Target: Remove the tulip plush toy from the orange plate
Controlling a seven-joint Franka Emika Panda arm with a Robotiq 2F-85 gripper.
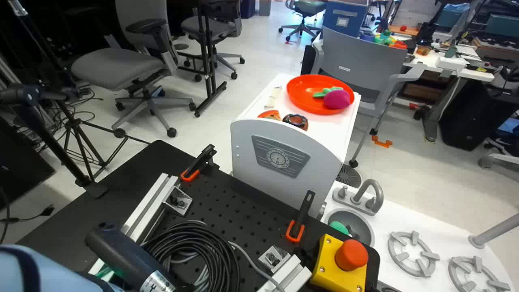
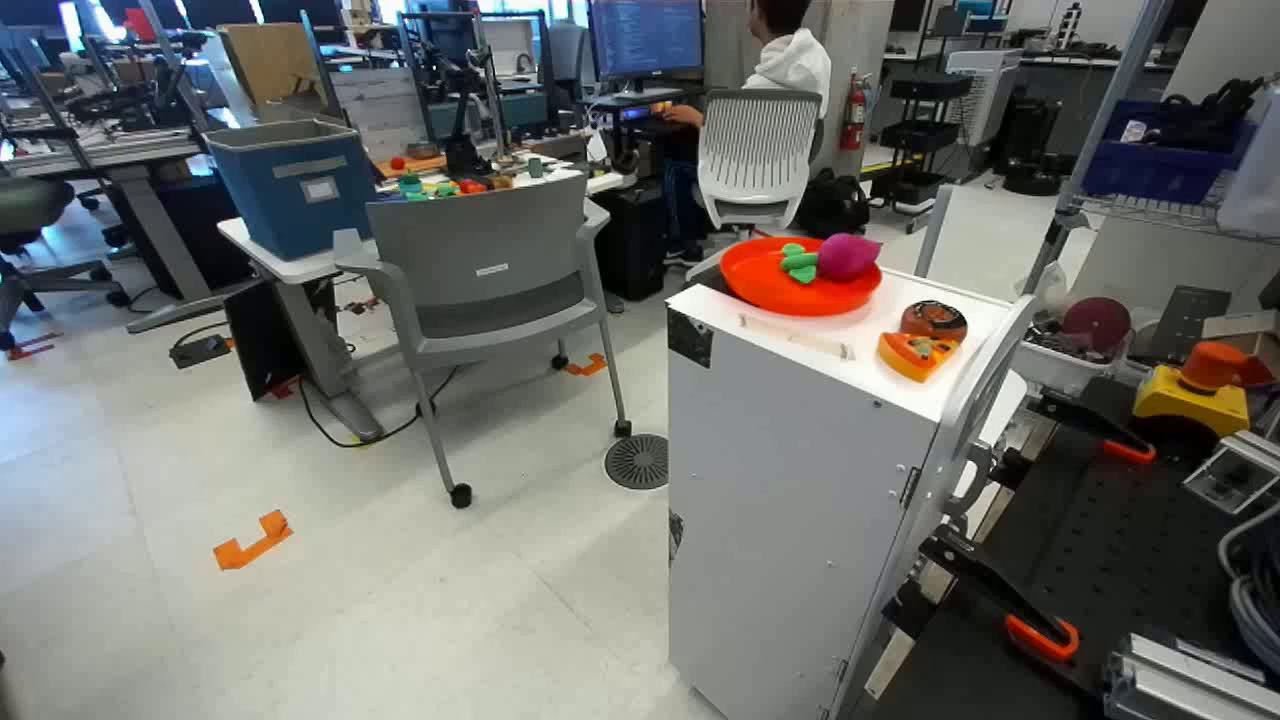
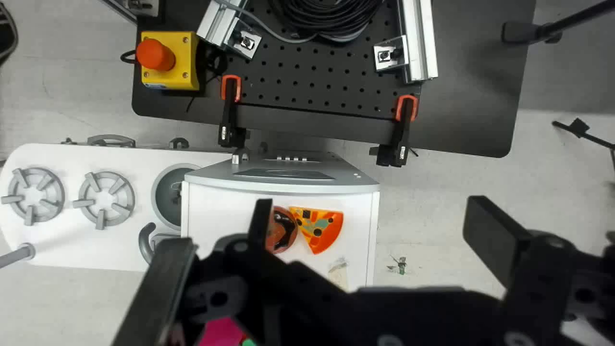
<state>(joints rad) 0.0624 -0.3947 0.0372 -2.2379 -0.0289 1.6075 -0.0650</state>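
The tulip plush toy point(image 1: 337, 99) is a magenta bulb with green leaves, lying on the orange plate point(image 1: 301, 94) on top of a white cabinet. Both also show in an exterior view, where the toy point(image 2: 847, 257) rests near the rim of the plate point(image 2: 752, 278). In the wrist view only a magenta patch of the toy point(image 3: 221, 332) and a bit of green peek out beneath the dark gripper body, which hides nearly all of the plate. My gripper point(image 3: 377, 218) stands wide open above the cabinet, with nothing between its fingers. Neither exterior view shows its fingertips.
A toy pizza slice point(image 3: 319, 228) and a small brown round item point(image 3: 281, 230) lie on the cabinet top. A curved grey panel point(image 1: 284, 158) rises along one edge. Nearby are a toy sink point(image 1: 352, 223), clamps point(image 1: 298, 219), and a yellow emergency-stop box point(image 1: 340, 263).
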